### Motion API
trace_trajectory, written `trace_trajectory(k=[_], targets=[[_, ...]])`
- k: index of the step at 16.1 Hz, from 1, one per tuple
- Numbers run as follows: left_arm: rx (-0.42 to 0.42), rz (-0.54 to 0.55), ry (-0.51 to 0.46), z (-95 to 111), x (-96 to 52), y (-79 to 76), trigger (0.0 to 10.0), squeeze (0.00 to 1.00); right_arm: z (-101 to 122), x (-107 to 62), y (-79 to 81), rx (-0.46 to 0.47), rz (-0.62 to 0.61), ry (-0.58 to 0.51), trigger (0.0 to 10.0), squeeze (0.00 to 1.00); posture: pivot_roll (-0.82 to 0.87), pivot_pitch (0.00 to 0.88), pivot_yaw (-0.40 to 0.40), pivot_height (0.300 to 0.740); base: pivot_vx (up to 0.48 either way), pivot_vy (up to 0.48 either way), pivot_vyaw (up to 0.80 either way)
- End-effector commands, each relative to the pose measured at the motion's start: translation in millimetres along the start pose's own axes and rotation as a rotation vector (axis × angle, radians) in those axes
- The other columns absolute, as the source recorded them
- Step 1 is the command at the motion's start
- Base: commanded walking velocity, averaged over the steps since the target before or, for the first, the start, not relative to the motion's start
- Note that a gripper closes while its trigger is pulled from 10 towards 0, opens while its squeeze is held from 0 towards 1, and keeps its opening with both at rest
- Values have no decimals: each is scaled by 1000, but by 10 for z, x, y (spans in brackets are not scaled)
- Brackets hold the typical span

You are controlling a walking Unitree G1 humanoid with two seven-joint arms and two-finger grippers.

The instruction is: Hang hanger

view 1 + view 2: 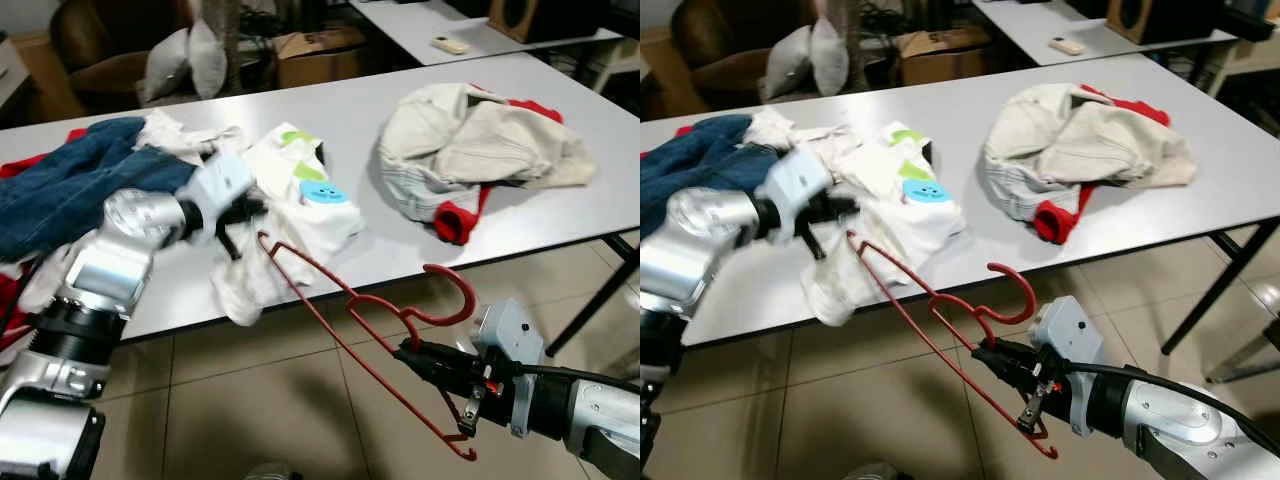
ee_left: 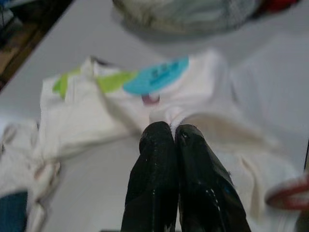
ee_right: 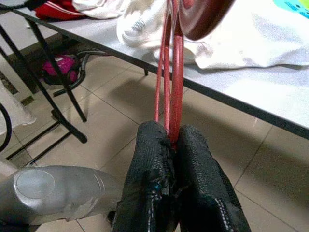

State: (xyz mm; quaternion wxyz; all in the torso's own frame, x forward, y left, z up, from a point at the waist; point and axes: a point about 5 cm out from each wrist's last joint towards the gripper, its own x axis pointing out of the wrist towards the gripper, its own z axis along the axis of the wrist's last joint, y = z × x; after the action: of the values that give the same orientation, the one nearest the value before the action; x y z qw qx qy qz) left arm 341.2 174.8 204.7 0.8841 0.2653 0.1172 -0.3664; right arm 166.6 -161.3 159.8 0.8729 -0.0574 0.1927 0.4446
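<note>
A red wire hanger (image 3: 175, 96) sticks out over the tile floor in front of the table, its far tip near the table's front edge. My right gripper (image 1: 410, 352) is shut on the hanger (image 1: 372, 300) just below its hook. A white shirt (image 1: 300, 200) with a blue and green print lies crumpled at the front of the grey table (image 1: 400, 245), part of it drooping over the edge. My left gripper (image 1: 240, 215) is over the table, shut on a fold of the white shirt (image 2: 96, 111); its fingers (image 2: 159, 145) are pressed together on the cloth.
Blue jeans (image 1: 70, 190) lie at the table's left, a cream jacket with red cuffs (image 1: 480, 145) at its right. A black table leg (image 1: 590, 300) slants down on the right. Behind stand a cardboard box (image 1: 320, 55), cushions (image 1: 185, 60) and another table (image 1: 420, 25).
</note>
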Motion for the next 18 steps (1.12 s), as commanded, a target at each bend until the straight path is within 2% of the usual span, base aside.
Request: trace_trajectory(k=[1, 4, 7, 12, 13, 15, 17, 18], targets=[[-13, -1, -13, 46, -61, 31, 0, 0, -9, 23, 1, 0, -7, 12, 10000, 0, 0, 0, 112, 740, 0, 0, 0], [-38, -33, -16, 146, -175, 33, 0, 0, -4, 51, -83, -1, -56, 18, 10000, 0, 16, 0, 105, 740, 0, 0, 0], [-2, -15, 17, 180, -274, 78, 0, 0, 0, 61, -107, 2, -63, 26, 10000, 0, 27, 0, 91, 740, 0, 0, 0], [-2, 7, -54, 408, -327, 73, 0, 0, -185, 159, -134, 25, -44, 145, 10000, 0, 27, 0, 85, 740, 0, 0, 0], [24, 79, -96, 538, -352, 173, 0, 0, -207, 188, -169, 32, -62, 173, 10000, 0, 28, 0, 83, 740, 0, 0, 0], [65, 144, -103, 587, -379, 257, 0, 0, -187, 177, -180, 32, -73, 179, 10000, 0, 26, 0, 84, 740, 0, 0, 0], [142, 246, -85, 608, -404, 350, 0, 0, -159, 94, -178, 1, -83, 195, 10000, 0, 25, 0, 91, 740, 0, 0, 0], [176, 257, -69, 596, -400, 361, 0, 0, -7, 47, -133, -21, -64, 112, 10000, 0, 14, 0, 99, 740, 0, 0, 0]])
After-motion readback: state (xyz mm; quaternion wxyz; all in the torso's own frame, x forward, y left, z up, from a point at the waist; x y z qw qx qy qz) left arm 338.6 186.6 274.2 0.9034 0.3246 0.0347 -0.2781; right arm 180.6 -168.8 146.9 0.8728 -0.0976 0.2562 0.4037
